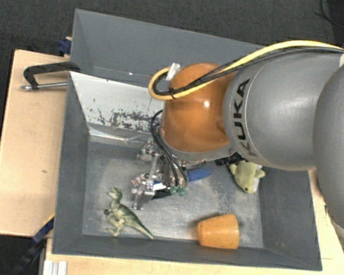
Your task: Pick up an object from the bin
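Camera view: The arm (291,106) reaches in from the right of the frame. Its orange cover (194,111) stands over the middle of the bin (73,151). The gripper (143,191) hangs low, close to the bin floor, left of centre. How wide it is set cannot be told, and nothing can be seen held in it.

Step in hand, as judged: the approach to a pick, with no grasp yet made.

Nearest thing: a green toy dinosaur (124,217), near the gripper's tip, toward the lower left of the frame. It lies on its side by the front wall. It is thin, with slim legs and a long tapering tail pointing right.

A blue piece (197,173) shows just right of the gripper, partly under the cover. An orange cone-shaped block (218,230) at lower centre-right and a pale yellow thing (247,175) at centre-right lie well apart.

Next move, as judged: centre on the dinosaur's body, not its legs, then lower and close.
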Robot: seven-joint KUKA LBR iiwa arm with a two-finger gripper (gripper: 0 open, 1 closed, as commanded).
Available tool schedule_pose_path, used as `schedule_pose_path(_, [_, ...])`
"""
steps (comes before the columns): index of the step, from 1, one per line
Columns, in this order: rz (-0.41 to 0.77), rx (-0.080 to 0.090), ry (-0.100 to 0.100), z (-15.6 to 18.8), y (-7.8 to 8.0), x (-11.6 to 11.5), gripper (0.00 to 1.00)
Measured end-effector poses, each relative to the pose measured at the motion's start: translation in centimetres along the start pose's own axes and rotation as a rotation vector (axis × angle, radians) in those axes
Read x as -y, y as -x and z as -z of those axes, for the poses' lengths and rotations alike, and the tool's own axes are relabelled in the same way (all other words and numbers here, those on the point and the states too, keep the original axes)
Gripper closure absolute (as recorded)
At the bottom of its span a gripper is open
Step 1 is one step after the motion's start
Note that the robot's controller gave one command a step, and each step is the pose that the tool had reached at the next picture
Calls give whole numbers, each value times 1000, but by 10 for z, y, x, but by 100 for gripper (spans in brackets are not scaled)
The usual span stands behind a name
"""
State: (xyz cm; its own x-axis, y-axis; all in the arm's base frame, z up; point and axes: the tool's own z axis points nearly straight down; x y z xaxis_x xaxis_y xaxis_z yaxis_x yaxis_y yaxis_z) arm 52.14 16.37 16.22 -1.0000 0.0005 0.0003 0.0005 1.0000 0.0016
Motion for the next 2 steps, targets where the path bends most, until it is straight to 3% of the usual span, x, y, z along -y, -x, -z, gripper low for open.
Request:
schedule_pose_path(1, [45,6,1,-92,3,57,0])
schedule_pose_path(2, [48,13,3,-88,4,55,100])
